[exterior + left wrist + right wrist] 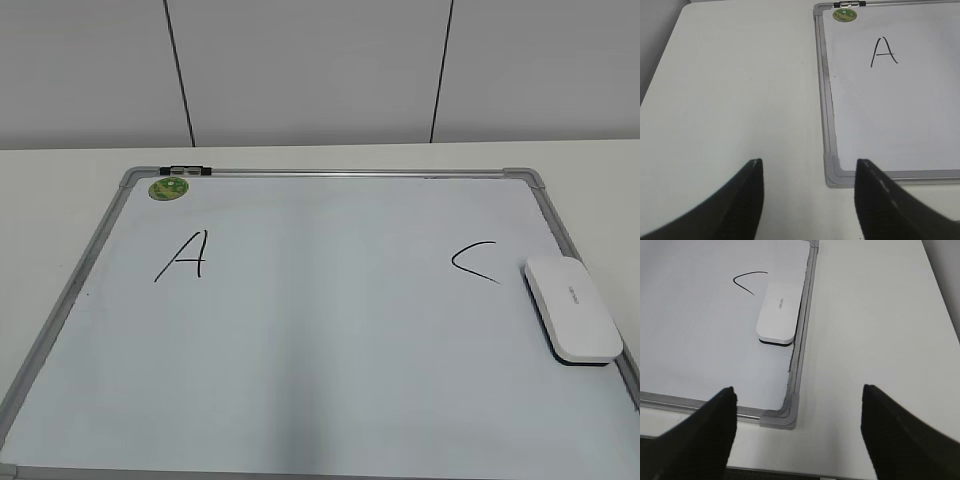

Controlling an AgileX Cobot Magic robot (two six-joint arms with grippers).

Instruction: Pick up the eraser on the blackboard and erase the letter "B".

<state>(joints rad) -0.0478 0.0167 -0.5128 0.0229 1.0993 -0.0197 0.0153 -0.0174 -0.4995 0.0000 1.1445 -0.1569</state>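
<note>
The blackboard is a white board in a grey frame, lying flat on the table. The white eraser lies on it by the right frame edge, beside the black "C"; it also shows in the right wrist view. A black "A" is on the left. No letter "B" shows between them; that area is blank. My left gripper is open and empty over the table by the board's near left corner. My right gripper is open and empty above the near right corner.
A small round green magnet sits at the board's far left corner, next to a black clip on the frame. White table lies left of the board and right of it. A wall stands behind.
</note>
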